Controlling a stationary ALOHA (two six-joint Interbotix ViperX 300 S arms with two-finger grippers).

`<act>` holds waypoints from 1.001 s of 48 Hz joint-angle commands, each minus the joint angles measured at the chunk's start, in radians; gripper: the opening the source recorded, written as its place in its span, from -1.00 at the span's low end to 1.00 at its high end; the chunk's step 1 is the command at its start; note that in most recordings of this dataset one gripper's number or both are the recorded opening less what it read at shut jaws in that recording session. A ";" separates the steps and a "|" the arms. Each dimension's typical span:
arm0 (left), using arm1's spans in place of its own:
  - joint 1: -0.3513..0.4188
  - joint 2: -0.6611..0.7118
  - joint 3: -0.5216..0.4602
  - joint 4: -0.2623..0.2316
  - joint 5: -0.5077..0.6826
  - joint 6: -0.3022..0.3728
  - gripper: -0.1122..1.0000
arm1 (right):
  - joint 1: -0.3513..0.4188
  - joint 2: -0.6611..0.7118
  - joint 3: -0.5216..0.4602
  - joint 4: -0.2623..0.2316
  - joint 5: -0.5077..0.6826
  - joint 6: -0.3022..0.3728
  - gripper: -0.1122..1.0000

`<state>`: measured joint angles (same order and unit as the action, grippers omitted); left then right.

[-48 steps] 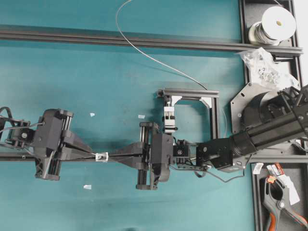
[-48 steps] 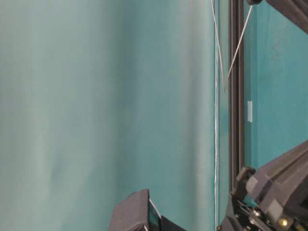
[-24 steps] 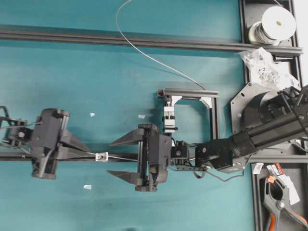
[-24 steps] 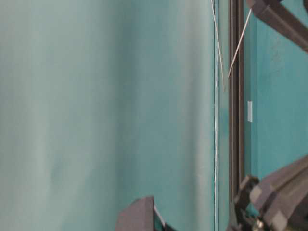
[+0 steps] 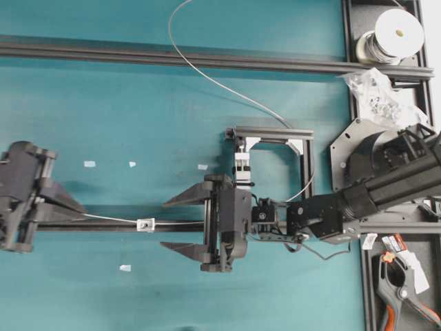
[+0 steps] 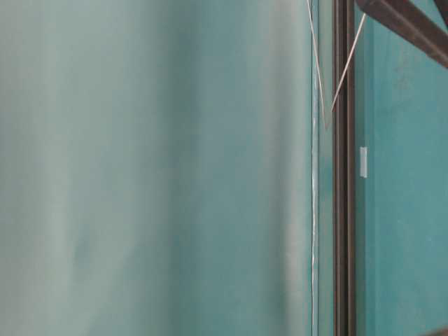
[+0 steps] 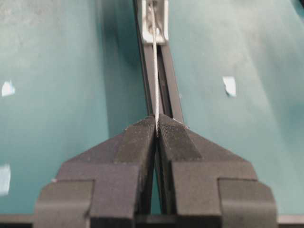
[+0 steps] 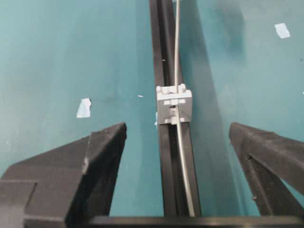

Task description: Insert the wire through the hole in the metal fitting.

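- Plainly, the thin silver-grey metal wire [image 5: 110,220] already runs through the small shiny silver squarish metal fitting [image 5: 145,224], which sits on the black aluminium rail [image 5: 186,225] lying across the teal table [image 5: 138,110].
- Its long axis follows that rail, left to right in the overhead view, and it shows on both sides of the fitting.
- On the left, the left gripper [image 7: 156,130] has its black ribbed pads pressed together on the wire, with the fitting well ahead of them along the rail.
- From the left wrist view the wire leaves the pinched tips dead straight and enters the fitting.
- On the right, the right gripper [image 5: 180,224] stands with its black fingers [image 8: 102,145] wide apart, one on each side of the rail, holding nothing.
- That gripper is the nearer one to the fitting; the fitting lies just ahead of its open tips, and the wire passes between the fingers untouched.
- My guess is that the coming move turns on keeping any pull in line with the rail.
- Both arms lie low and nearly level, pointing at each other along the rail.
- Further back, the wire loops over the table and out of the top of the overhead view.
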<state>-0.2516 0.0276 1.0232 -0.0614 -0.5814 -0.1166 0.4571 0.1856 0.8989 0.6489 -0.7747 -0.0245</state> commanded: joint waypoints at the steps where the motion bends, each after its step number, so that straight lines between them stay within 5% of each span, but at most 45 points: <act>1: -0.006 -0.055 0.021 -0.002 0.011 0.000 -0.99 | -0.002 -0.031 -0.006 -0.003 -0.003 -0.002 0.91; 15: -0.018 -0.141 0.101 0.005 0.064 0.002 -0.99 | -0.002 -0.029 -0.008 -0.003 -0.002 -0.003 0.91; 48: -0.026 -0.135 0.087 0.006 0.112 -0.002 -0.97 | -0.002 -0.031 -0.009 -0.003 -0.006 -0.005 0.91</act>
<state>-0.2761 -0.0936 1.1259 -0.0583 -0.4663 -0.1166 0.4556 0.1856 0.8989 0.6489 -0.7731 -0.0276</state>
